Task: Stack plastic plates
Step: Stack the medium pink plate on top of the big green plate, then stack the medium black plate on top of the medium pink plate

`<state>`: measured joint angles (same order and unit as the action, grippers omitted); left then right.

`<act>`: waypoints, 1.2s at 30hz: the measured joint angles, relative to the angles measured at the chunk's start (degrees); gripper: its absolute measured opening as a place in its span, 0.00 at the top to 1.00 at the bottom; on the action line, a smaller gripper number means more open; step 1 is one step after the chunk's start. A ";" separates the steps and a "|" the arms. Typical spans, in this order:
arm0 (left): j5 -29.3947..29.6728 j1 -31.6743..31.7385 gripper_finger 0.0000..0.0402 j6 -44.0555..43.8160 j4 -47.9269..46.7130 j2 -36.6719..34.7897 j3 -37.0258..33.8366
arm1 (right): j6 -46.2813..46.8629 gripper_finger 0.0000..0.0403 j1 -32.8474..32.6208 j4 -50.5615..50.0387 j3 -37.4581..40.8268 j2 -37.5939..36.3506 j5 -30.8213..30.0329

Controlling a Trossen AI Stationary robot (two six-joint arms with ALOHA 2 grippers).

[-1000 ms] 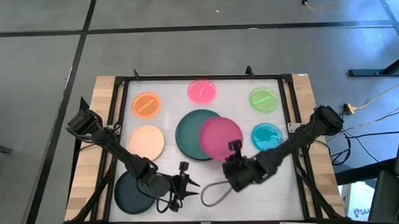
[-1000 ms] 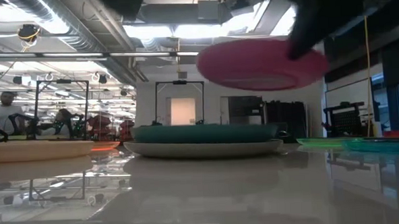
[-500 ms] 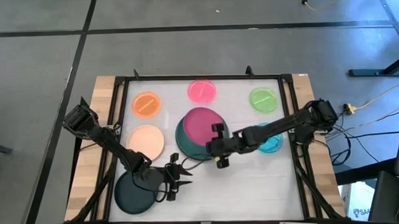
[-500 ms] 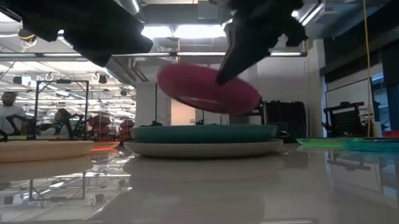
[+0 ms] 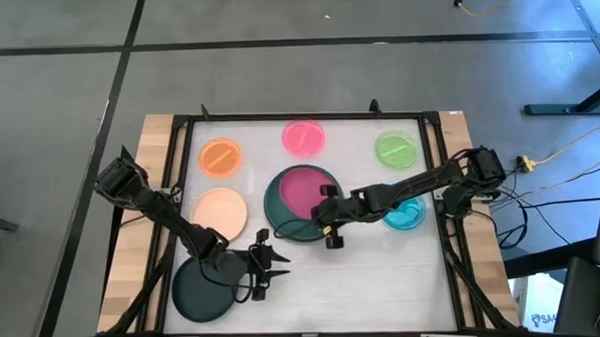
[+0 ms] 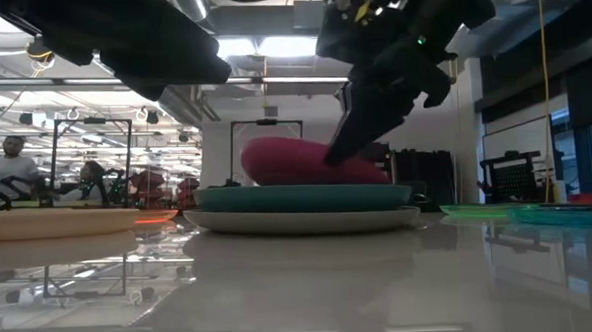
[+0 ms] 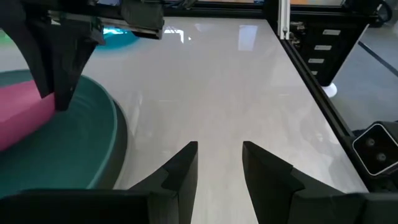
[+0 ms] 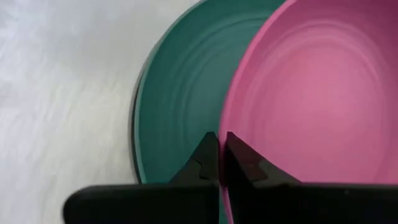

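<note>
The magenta plate (image 5: 302, 189) lies tilted in the dark green plate (image 5: 282, 217), which sits on the grey plate (image 6: 303, 222) at the table's middle. My right gripper (image 5: 327, 217) is shut on the magenta plate's near-right rim. My left gripper (image 5: 269, 265) hovers open over bare table, just right of the black plate (image 5: 200, 291) at the near-left. Flat on the table lie the peach (image 5: 220, 213), orange (image 5: 220, 157), pink (image 5: 304, 137), light green (image 5: 396, 150) and cyan (image 5: 404, 215) plates. My right gripper pinches the magenta plate's rim (image 8: 225, 127) on its near-right side, one finger inside the rim and one outside. The fingers (image 6: 347, 149) slant down from the table's right. The held side is raised; the opposite edge (image 6: 248, 174) is down in the dark green plate.
A black frame (image 5: 308, 116) runs around the white table top. Bare table lies along the near edge, right of my left gripper. The small plates line the far side; the cyan plate is partly under my right arm (image 5: 411, 190).
My right gripper has carried the magenta plate from the near right toward the middle, over the dark green plate, and down. The plate was level and lifted clear; now it is tipped, with its left edge resting in the dark green plate.
</note>
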<state>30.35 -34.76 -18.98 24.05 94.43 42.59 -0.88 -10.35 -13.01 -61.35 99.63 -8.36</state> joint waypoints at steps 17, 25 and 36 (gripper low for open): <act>4.55 2.40 0.70 -4.07 -7.01 0.02 4.10 | 0.11 0.61 -5.19 -0.96 0.78 -7.94 -1.81; 2.01 3.02 0.70 -18.68 -43.86 -0.33 18.81 | -0.46 0.61 -13.91 9.33 15.06 -16.99 -3.68; -11.30 2.48 0.70 -46.95 -72.75 -0.42 20.75 | 12.18 0.61 -23.19 20.39 27.17 -18.49 -13.26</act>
<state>19.05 -32.28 -65.93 -48.69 94.02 63.34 11.30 -33.54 7.38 -34.18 81.14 -21.62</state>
